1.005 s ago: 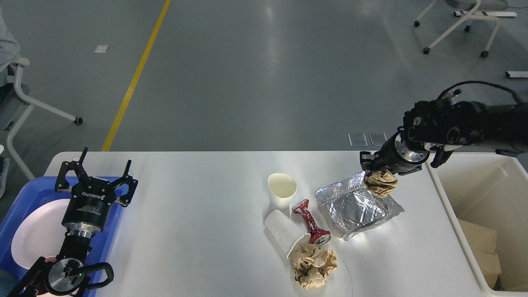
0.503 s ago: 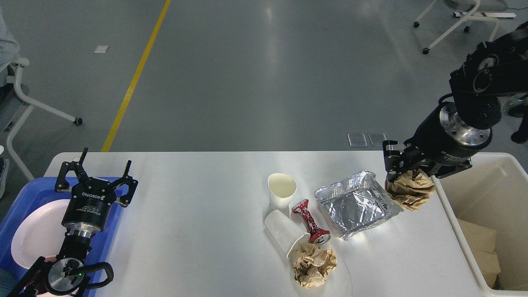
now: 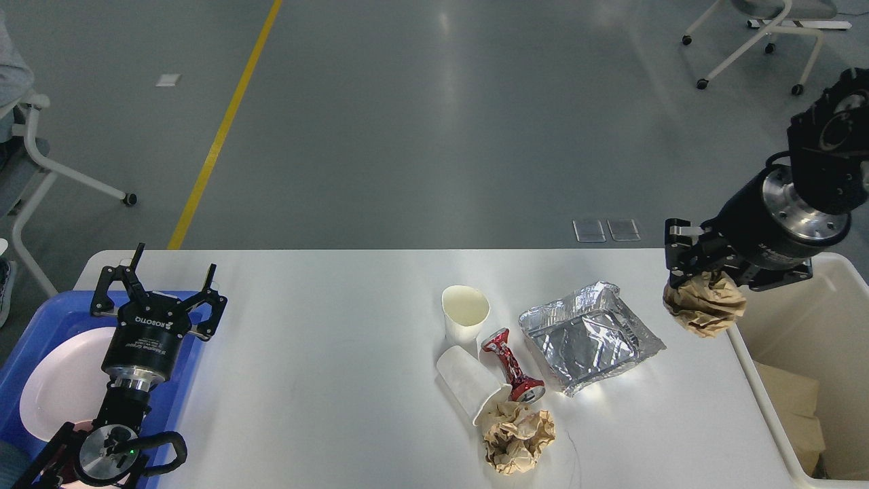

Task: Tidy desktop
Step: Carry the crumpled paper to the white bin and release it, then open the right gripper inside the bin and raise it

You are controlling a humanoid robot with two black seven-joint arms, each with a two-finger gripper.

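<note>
The white desktop [image 3: 326,380] fills the lower view. My right gripper [image 3: 700,280] is shut on a crumpled brown paper ball [image 3: 706,305] and holds it in the air above the desktop's right edge, beside the cream bin [image 3: 808,326]. My left gripper [image 3: 161,285] is open and empty above the blue tray [image 3: 41,326] at the far left. On the desktop lie a foil tray [image 3: 587,336], an upright paper cup [image 3: 464,314], a tipped paper cup [image 3: 468,384], a crushed red can [image 3: 510,365] and a second crumpled brown paper [image 3: 517,438].
The blue tray holds a white plate [image 3: 61,384]. The cream bin at the right holds brown cardboard [image 3: 794,407]. Beyond the table are grey floor, a yellow line [image 3: 224,122] and chair legs [image 3: 747,41].
My right gripper has carried the brown paper ball up off the foil tray and to the right, to the desktop's edge by the bin. The left arm has not moved.
</note>
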